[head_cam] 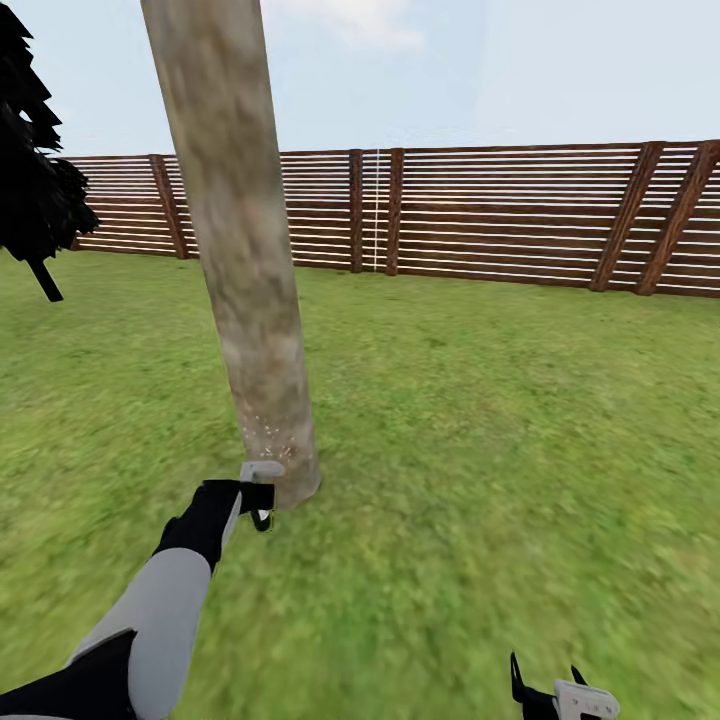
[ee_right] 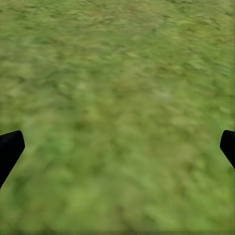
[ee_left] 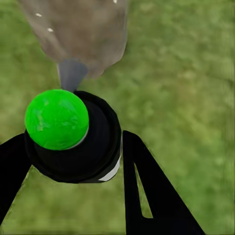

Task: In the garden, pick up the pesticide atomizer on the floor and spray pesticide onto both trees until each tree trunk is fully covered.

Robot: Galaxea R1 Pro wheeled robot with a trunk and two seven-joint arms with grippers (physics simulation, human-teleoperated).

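Left gripper (ee_left: 73,161) clamps my pesticide atomizer (ee_left: 73,142) around its black body, nozzle right at the base of the tree trunk (head_cam: 250,300). Rigid, light, probably slick plastic; hold stays below the green cap (ee_left: 56,119). Right gripper (ee_right: 117,144) hangs spread wide over lawn (head_cam: 520,420). Wooden fence (head_cam: 500,215) and black conifer (head_cam: 35,190) sit well apart, nothing blocking.

Ground before me: green grass lawn (head_cam: 480,450). Standing on it: one pale mottled tree trunk (head_cam: 240,250); slatted wooden fence (head_cam: 500,215) at far edge.
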